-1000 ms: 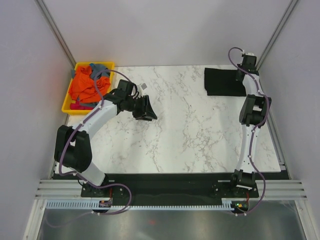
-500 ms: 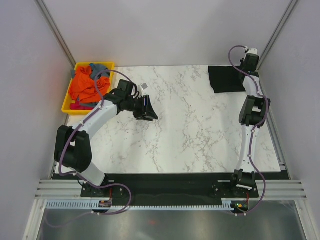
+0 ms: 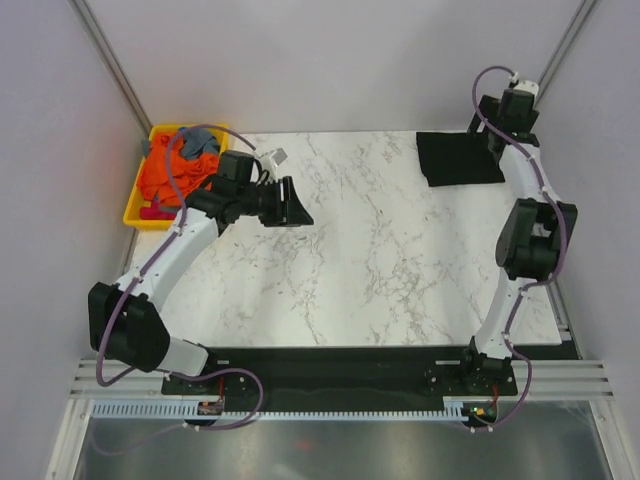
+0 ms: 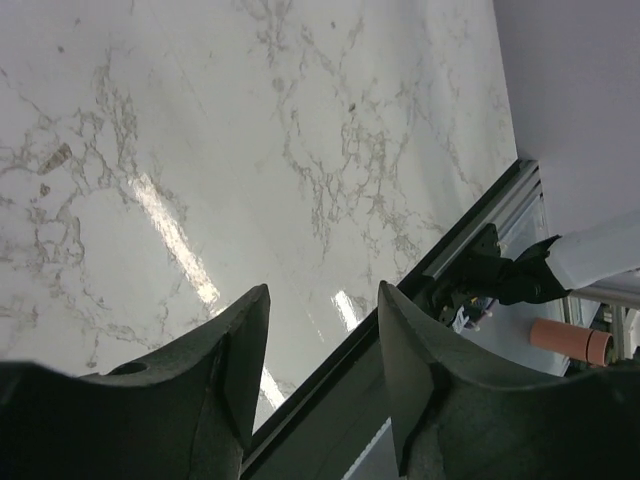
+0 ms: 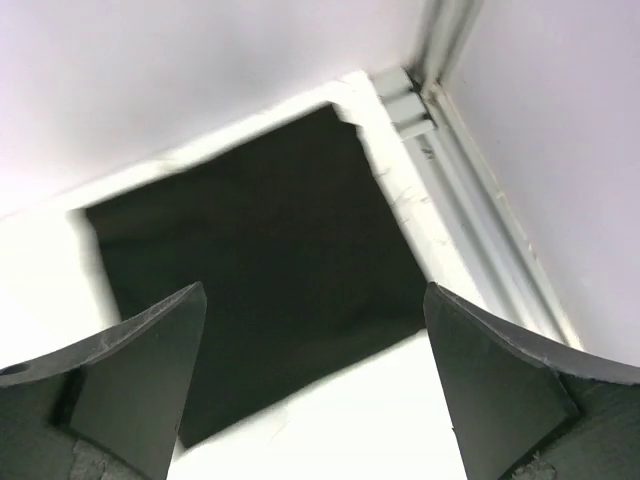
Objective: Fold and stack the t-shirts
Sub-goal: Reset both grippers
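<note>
Over the white marble tabletop point(image 3: 380, 250) the left gripper point(image 4: 320, 300) hangs parted and empty. Beyond it, crumpled orange and grey-blue cloth t-shirts point(image 3: 168, 178) fill a yellow plastic tray point(image 3: 131, 213). In the far right corner the right gripper point(image 5: 315, 300) gapes wide, holding nothing, above the folded black cloth t-shirt point(image 5: 260, 260).

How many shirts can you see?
3. A folded black t-shirt lies flat in the far right corner. An orange t-shirt and a grey-blue t-shirt are bunched in the yellow tray at far left. More may be hidden under them.
</note>
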`<act>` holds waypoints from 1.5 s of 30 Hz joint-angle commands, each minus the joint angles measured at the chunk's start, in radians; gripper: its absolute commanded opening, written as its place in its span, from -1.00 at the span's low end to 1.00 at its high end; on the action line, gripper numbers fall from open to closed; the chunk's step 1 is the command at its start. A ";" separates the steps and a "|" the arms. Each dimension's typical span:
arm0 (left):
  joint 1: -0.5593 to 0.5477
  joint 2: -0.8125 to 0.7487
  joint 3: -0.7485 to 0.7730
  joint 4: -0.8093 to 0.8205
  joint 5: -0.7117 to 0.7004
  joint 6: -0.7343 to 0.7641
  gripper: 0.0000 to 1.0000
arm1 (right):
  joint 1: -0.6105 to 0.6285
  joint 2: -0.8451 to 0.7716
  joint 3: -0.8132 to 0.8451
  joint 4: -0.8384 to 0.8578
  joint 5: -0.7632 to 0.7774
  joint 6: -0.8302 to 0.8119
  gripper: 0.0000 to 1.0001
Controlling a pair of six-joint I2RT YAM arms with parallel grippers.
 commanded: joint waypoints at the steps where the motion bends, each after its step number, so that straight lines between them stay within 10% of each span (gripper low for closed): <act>1: -0.003 -0.107 0.065 0.056 -0.053 0.061 0.13 | 0.092 -0.331 -0.136 -0.036 -0.029 0.148 0.96; 6: -0.001 -0.182 0.091 0.054 -0.093 0.098 0.99 | 0.153 -0.720 -0.484 -0.144 -0.179 0.324 0.96; 17: -0.001 -0.405 -0.148 0.082 -0.153 -0.003 1.00 | 0.259 -1.269 -0.992 -0.276 -0.431 0.380 0.96; 45: -0.001 -0.615 -0.254 0.174 -0.127 -0.022 0.99 | 0.261 -1.297 -0.827 -0.353 -0.344 0.370 0.96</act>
